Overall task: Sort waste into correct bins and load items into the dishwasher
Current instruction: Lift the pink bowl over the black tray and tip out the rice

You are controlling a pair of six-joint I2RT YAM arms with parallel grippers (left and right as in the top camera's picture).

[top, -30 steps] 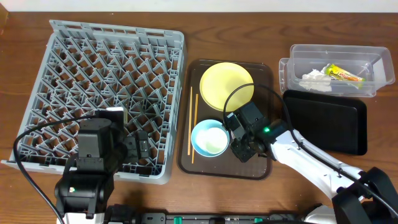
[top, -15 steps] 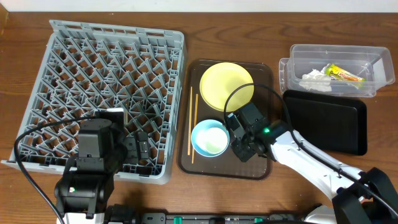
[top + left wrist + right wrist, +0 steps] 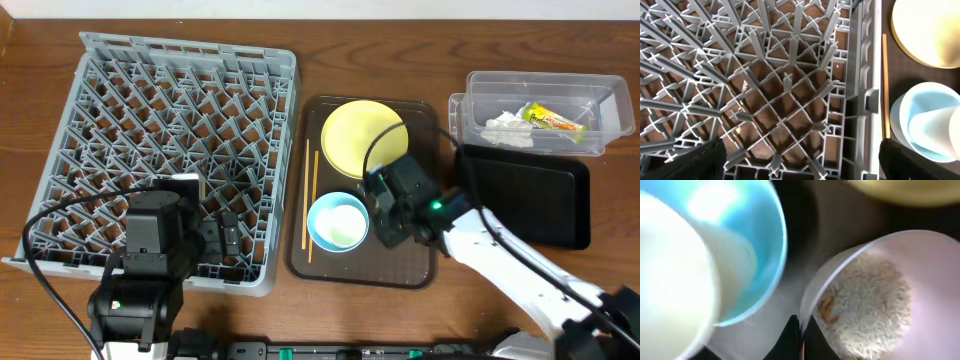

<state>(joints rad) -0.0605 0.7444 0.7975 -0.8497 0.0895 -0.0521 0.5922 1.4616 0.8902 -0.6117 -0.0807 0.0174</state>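
Observation:
In the right wrist view my right gripper (image 3: 801, 326) is shut on the rim of the white bowl (image 3: 927, 265), which holds beige food scraps (image 3: 865, 297). From overhead, that gripper (image 3: 392, 215) hides the bowl; it hangs over the brown tray (image 3: 360, 265), beside the light blue bowl (image 3: 337, 222). The yellow plate (image 3: 362, 135) and the chopsticks (image 3: 308, 200) lie on the same tray. My left gripper (image 3: 805, 162) stands wide open over the near right corner of the grey dish rack (image 3: 165, 100), holding nothing.
At the back right a clear tub (image 3: 600, 100) holds crumpled white paper (image 3: 505, 125) and a yellow-green wrapper (image 3: 553, 120). The shallow black tray (image 3: 525, 195) lies just in front of it, right of my right arm.
The right gripper has finished closing on the white bowl's rim and has shifted a little toward the back of the brown tray. The left arm has not moved.

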